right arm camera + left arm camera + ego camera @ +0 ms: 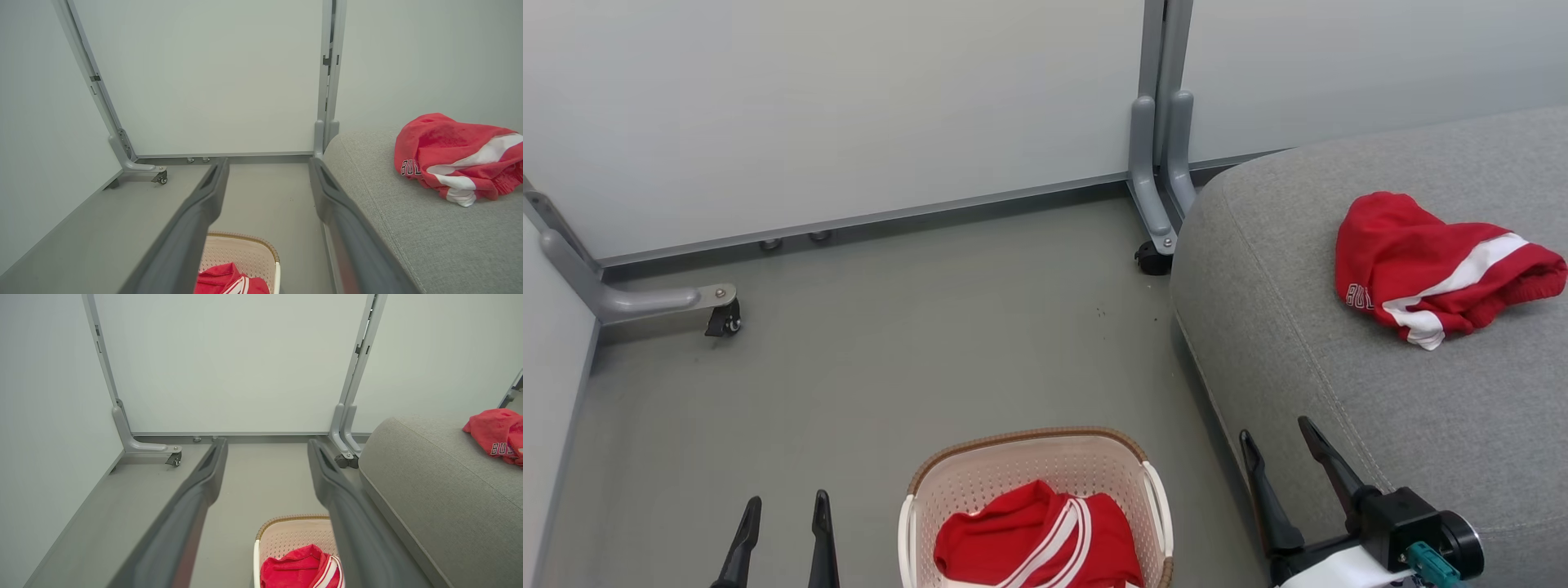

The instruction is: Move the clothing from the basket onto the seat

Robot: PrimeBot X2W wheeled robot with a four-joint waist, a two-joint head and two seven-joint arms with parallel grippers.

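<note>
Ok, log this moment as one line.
on seat: one garment | in basket: other garment | left fingers: open, empty | right fingers: open, empty

Left tool (787,498) fingers spread, empty, right tool (1274,429) fingers spread, empty

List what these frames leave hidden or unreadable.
- Head view: the bottom edge cuts the basket and the red garment inside.
- All views: that garment covers the basket floor.
- Head and right wrist views: folds hide all but the first letters on the red garment on the seat.
- Left wrist view: the right edge crops that garment.
</note>
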